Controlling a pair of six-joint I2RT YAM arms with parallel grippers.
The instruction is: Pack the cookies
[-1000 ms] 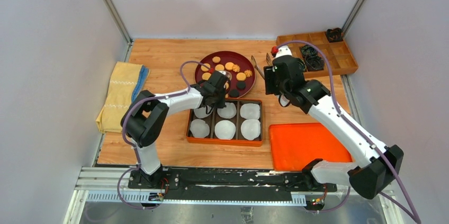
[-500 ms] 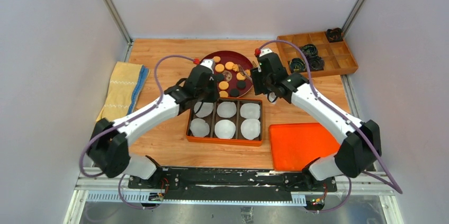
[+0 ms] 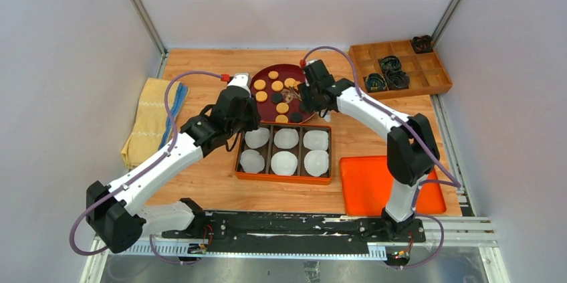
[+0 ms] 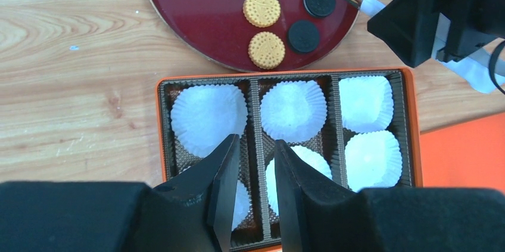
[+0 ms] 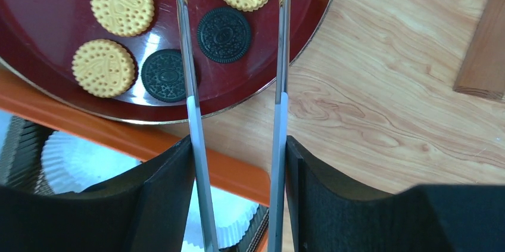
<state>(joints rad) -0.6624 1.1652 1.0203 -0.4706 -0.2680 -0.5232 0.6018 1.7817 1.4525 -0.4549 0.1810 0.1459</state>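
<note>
The cookies [image 3: 276, 85], tan [image 5: 122, 3] and black [image 5: 224, 34], lie on a dark red plate [image 4: 202, 19]. An orange box [image 4: 159, 115] below it holds several white paper cups [image 4: 208, 115], each with nothing in it. My left gripper [image 4: 256, 140] hovers over the box's left compartments, its jaws a little apart and nothing between them. My right gripper [image 5: 238, 142] holds metal tongs [image 5: 189, 109]. The tongs' two arms reach out over the plate's right side, spread apart either side of a black cookie.
A folded yellow towel [image 3: 152, 119] lies at the left. An orange lid [image 3: 381, 182] sits right of the box. A wooden compartment tray [image 3: 431, 75] with black items stands at the back right.
My left gripper has risen higher above the box and its jaws have parted. My right gripper has swung left, bringing the tongs over the plate.
</note>
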